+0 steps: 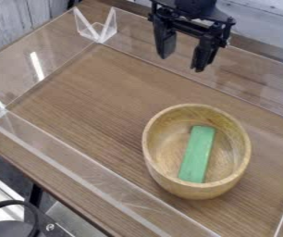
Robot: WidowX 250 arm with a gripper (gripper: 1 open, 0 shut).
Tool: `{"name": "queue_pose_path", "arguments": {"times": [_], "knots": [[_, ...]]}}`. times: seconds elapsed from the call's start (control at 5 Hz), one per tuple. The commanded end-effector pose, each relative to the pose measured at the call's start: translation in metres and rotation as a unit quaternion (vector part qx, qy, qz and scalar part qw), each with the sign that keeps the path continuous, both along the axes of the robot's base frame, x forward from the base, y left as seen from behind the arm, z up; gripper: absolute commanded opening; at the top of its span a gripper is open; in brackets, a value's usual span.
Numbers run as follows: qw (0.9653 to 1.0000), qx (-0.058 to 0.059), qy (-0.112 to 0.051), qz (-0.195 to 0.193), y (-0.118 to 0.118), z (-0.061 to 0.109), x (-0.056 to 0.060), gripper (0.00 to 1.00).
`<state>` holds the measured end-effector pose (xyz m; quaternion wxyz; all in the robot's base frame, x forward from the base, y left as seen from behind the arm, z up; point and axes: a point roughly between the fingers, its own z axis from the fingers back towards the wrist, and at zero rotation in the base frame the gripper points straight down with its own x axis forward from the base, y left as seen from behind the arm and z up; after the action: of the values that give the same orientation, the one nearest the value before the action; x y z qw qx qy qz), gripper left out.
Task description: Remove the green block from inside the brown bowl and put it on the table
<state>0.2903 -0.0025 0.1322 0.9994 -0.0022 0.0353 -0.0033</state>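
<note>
green block [200,154]: lies flat on the floor of the brown bowl, long axis running from the near-left toward the far-right, both ends close to the inner wall
brown bowl [197,151]: stands upright on the bench toward the near right, well apart from the acrylic walls on the left
gripper [188,51]: hangs above the far side of the bench, pointing down, jaws spread wide and holding nothing, well apart from the bowl
step in hand: the reach, judged; the block is not yet touched
how to do it well: bring the jaws over the middle of the block, turn them so they straddle its narrow width rather than its length, then drop straight down inside the rim without clipping the thick wall; close across the two long edges, since the bar sits low and flat and could slide if pinched off-centre
after the grip: lift clear of the rim before moving sideways, or the bowl may tip or drag
bench [94,102]: bare wood grain to the left of the bowl offers room to set the block
count: one green block, one brown bowl, one gripper, one bench
</note>
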Motion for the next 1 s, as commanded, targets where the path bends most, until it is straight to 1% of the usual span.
{"name": "queue_pose_path", "arguments": {"times": [0.0, 0.2, 0.4, 0.6, 0.8], "knots": [[0.9999, -0.003, 0.007, -0.01, -0.01, -0.006, -0.009, 1.0], [0.9995, -0.006, 0.01, -0.029, -0.023, -0.013, -0.025, 1.0], [0.9989, -0.009, 0.008, -0.046, -0.034, -0.024, -0.036, 1.0], [0.998, -0.012, 0.007, -0.061, -0.047, -0.033, -0.041, 1.0], [0.9974, -0.014, 0.01, -0.07, -0.057, -0.043, -0.043, 1.0]]}}
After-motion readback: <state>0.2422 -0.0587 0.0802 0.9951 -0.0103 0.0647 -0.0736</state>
